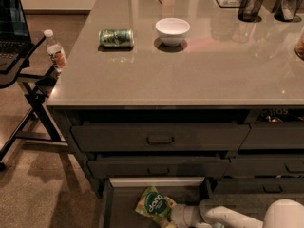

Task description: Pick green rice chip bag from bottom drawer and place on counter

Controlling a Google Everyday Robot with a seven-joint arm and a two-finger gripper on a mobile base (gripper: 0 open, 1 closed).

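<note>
The green rice chip bag (153,204) lies in the open bottom drawer (156,182), light green with a dark round logo. My gripper (167,217) comes in from the right on a white arm and meets the bag's lower right edge. The counter (190,65) spreads wide above the drawers.
A green drink can (116,37) lies on its side and a white bowl (172,30) stands on the counter. Dark cups (250,5) stand at the back right. Two handled drawers (160,139) sit shut above the open one. A stand with a laptop and a bottle (54,49) is at left.
</note>
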